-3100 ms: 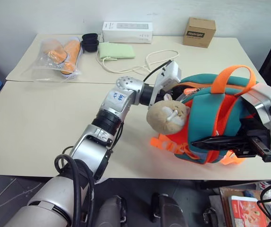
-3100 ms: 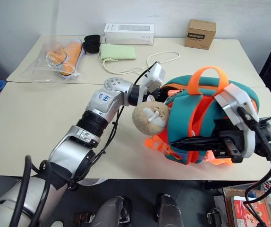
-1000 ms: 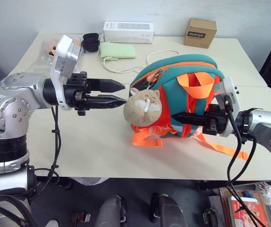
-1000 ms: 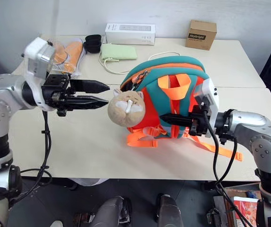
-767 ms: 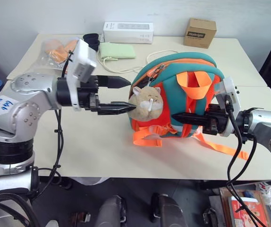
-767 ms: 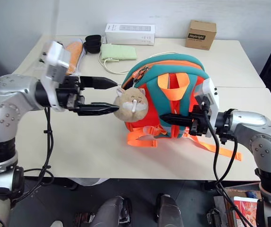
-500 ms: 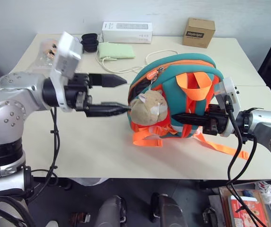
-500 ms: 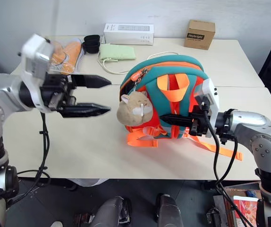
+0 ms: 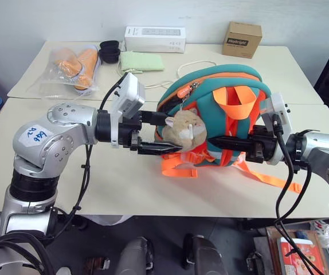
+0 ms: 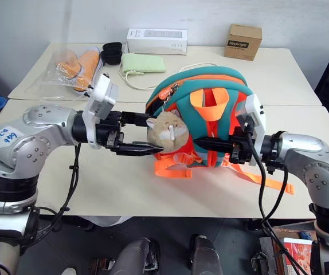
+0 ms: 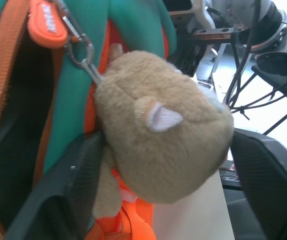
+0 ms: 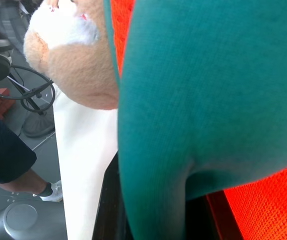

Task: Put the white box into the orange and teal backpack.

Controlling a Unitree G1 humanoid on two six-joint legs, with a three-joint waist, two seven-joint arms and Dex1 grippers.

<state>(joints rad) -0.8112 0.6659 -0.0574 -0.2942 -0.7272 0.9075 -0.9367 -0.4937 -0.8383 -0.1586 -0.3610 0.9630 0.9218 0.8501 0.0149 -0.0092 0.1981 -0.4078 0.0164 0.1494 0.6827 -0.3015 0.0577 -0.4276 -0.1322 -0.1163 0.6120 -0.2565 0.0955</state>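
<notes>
**Backpack held, box not packed yet**

My right gripper (image 9: pixel 222 141) is closed on the one orange and teal backpack (image 9: pixel 210 97). My left gripper (image 9: pixel 163 133) is open around its one plush toy (image 9: pixel 183 128), without squeezing it. The zipper mouth looks partly open. I can see the white box on the table, so packing it is all left.

arms: silver-grey metal shells, black ribbed joint rings
left gripper (image 9: pixel 163 133): two tapered black fingers, white camera box on wrist
right gripper (image 9: pixel 223 141): same build
cables: black, looped along both forearms
marking: white handwritten sticker, left upper arm
</notes>
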